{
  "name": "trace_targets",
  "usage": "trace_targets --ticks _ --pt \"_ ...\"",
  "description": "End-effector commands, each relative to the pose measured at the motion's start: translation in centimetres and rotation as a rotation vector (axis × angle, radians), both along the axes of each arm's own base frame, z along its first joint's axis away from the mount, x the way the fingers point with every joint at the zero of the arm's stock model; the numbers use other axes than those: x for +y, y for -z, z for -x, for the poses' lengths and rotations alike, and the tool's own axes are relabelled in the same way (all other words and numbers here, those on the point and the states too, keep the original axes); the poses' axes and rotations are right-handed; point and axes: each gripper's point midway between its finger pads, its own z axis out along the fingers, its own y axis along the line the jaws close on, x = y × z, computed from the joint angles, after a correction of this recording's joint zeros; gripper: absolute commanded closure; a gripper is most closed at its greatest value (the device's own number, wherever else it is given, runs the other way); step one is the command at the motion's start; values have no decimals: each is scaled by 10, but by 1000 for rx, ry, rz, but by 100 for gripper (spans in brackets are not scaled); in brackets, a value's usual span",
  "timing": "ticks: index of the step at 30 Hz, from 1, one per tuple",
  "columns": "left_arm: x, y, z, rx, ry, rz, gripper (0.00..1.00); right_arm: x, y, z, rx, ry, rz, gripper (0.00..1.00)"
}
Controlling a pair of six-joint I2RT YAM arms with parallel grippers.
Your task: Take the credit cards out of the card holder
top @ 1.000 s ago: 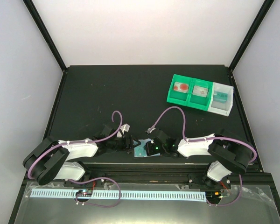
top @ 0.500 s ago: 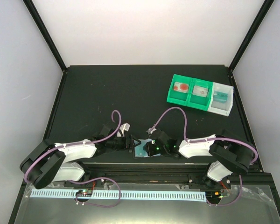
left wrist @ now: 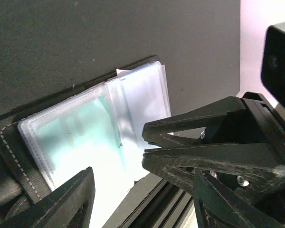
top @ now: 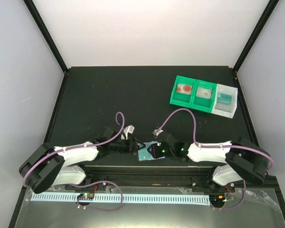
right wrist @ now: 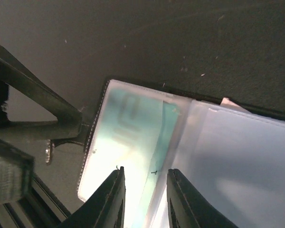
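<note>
Jaws of my right claw (right wrist: 145,172) stand slightly parted over the clear sleeves of the holder (left wrist: 12,147), gripping nothing that I can see. My left claw (left wrist: 143,175) is spread wide at the holder's opposite end. The holder lies open between them, with a teal card (right wrist: 128,137) inside one sleeve. Extraction looks barely begun. Next I'd pin the holder, pinch the card's free edge and slide it out.

A small black folding card holder (top: 145,153) lies opened flat at the near edge of the dark bench (top: 109,95), clear plastic sleeves (left wrist: 142,95) spread. A teal plastic credit card (right wrist: 128,137) sits inside one sleeve.
</note>
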Motion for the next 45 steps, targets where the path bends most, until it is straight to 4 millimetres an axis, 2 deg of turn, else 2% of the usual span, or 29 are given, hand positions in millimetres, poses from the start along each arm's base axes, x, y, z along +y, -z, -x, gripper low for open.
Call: trace_targets --ticks 1,6,9,11,16,21,28,34,45 --pt "-14 -19 -4 -39 37 46 41 -15 -12 -6 -68 37 40 73" --pt "-18 -18 -3 -33 44 52 42 -33 -12 -12 -115 67 116 72" --pt "-14 -15 -4 -37 25 31 42 -38 -9 -12 -119 74 127 72" --pt "-9 -11 -6 -41 7 -6 41 -35 -9 -8 -105 58 110 73" --pt "1 1 -7 -33 -26 -49 39 -7 -14 3 -46 -16 -17 80" --pt "2 2 -6 -25 -38 -31 38 4 -6 7 -1 -30 -28 86" --pt "6 4 -7 -22 -53 -34 37 3 13 8 41 -25 26 91" --pt "7 3 -7 -23 -55 -32 35 -11 28 8 51 8 106 97" --pt "2 1 -7 -27 -40 -2 32 -20 40 9 64 18 168 99"
